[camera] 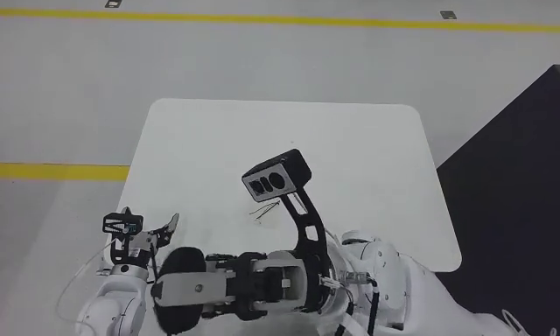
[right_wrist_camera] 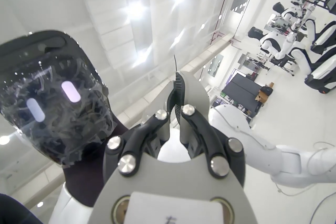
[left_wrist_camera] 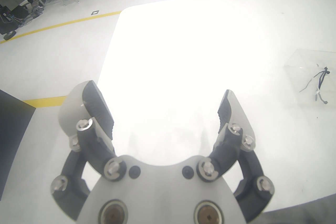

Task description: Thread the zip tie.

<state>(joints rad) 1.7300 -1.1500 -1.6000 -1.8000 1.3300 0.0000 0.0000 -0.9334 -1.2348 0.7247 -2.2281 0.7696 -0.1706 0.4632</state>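
Observation:
A thin black zip tie sticks out past the fingertips of my right gripper, which is shut on it. That gripper is raised off the table and points up towards the ceiling. Its wrist stands above the table's near middle. A small bunch of loose black and white zip ties lies on the white table; the same zip ties lie well off to one side of my left gripper. My left gripper hangs open with nothing in it over the table's near left corner.
The loose ties rest on something clear, a sheet or a box, I cannot tell which. The table's rounded left edge drops to a floor with a yellow line. Shelving and racks stand far behind.

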